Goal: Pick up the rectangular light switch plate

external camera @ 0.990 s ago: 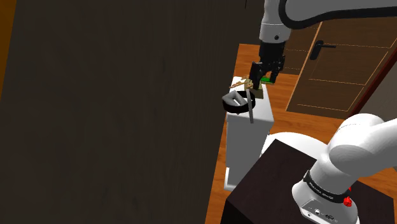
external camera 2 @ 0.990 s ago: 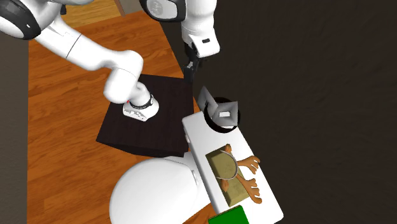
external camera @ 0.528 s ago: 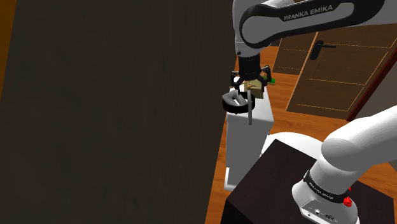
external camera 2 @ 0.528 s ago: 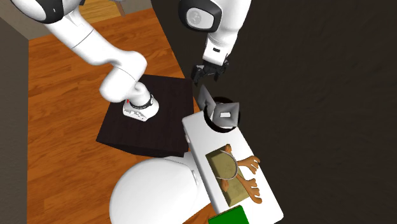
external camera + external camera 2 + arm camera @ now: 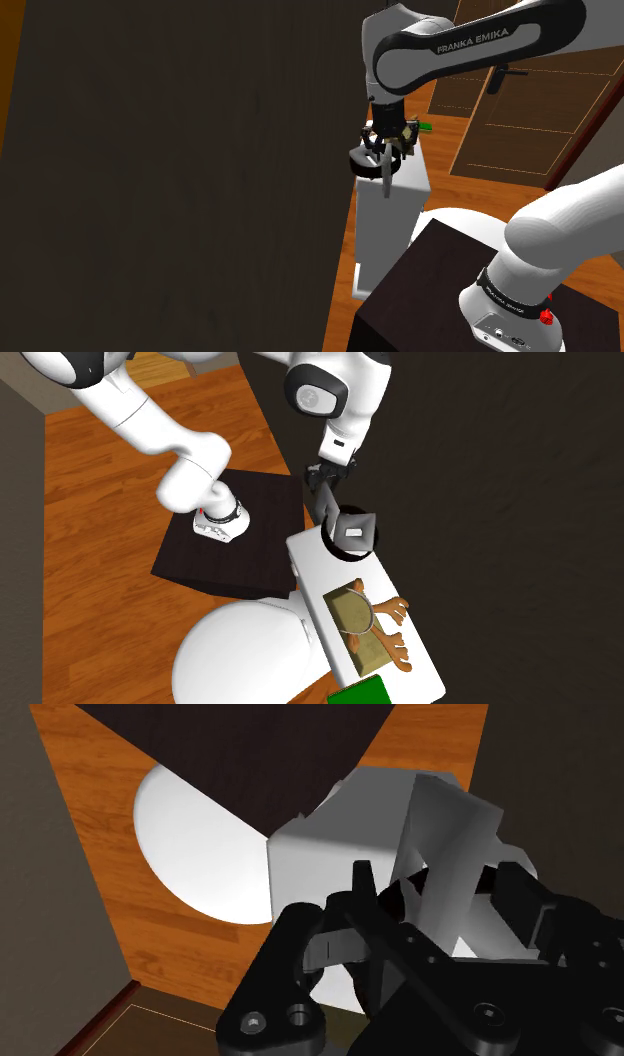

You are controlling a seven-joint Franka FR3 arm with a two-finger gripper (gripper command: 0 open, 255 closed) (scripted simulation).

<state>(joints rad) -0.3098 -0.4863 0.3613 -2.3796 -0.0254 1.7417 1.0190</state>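
The light switch plate (image 5: 352,530) is a grey rectangular piece with a small pale slot, leaning on a black round object (image 5: 340,548) at the end of a white cabinet (image 5: 318,567). In the shoulder view the plate (image 5: 389,177) shows as a thin grey strip hanging over the cabinet's edge. My black gripper (image 5: 323,490) has come down onto the plate's upper end. In the wrist view the plate (image 5: 443,844) rises between my fingers (image 5: 364,892), which stand apart on either side of it; the gripper (image 5: 440,899) is open.
Farther along the cabinet top lie a tan box (image 5: 355,614) with a brown antler-shaped piece (image 5: 397,642) and a green block (image 5: 360,692). A white round object (image 5: 235,657) and my dark stand (image 5: 245,552) sit beside the cabinet. A dark wall (image 5: 180,170) runs close alongside.
The arm has lowered over the black round object, bringing the open fingers around the plate's upper end. The plate has shifted slightly.
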